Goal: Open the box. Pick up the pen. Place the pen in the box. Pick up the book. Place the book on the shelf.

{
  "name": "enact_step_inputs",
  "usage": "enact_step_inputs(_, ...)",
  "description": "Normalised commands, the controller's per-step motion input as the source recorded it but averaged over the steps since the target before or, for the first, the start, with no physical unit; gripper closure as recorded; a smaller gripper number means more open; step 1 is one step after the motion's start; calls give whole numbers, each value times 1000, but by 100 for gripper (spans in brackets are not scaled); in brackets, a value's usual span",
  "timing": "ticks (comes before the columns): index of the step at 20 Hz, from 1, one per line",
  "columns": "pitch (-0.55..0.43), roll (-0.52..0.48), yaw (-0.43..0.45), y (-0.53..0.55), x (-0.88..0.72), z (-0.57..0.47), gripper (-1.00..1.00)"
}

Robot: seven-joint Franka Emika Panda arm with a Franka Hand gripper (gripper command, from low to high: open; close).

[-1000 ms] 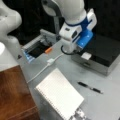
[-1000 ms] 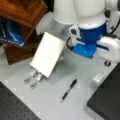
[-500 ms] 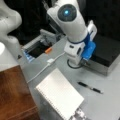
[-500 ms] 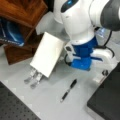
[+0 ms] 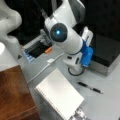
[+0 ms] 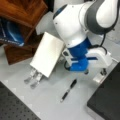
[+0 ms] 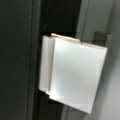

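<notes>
The box (image 5: 107, 48) stands at a front view's right with its black lid down; a corner of it also shows in a front view (image 6: 106, 101). In the wrist view its silver latch (image 7: 75, 75) fills the middle, very close. My gripper (image 6: 102, 73) is down at the box's front side by the latch; in a front view the arm hides it. The pen (image 5: 90, 87) (image 6: 68, 90) lies on the grey table, apart from the gripper. The white book (image 5: 60, 96) (image 6: 47, 57) leans on a metal stand (image 6: 33, 78). The wooden shelf (image 5: 15, 95) (image 6: 22, 12) stands beside it.
A small grey tray (image 5: 37, 48) with a dark interior sits behind the arm, and a white cable (image 5: 45, 68) trails over the table. Another white robot body (image 5: 8, 30) stands at a front view's left. A black perforated board (image 6: 12, 107) lies at a front view's bottom left.
The arm has swung down and over toward the box's front, bringing the wrist close to the latch. Pen, book and box lid have not moved.
</notes>
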Motion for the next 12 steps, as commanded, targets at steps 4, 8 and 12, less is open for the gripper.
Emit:
enact_step_inputs(4, -52, 344, -70, -28, -105, -237, -100)
enact_step_inputs(8, -31, 314, -64, -70, -102, -184, -100)
enact_step_inputs(12, -52, 345, -70, -109, -70, -124, -100)
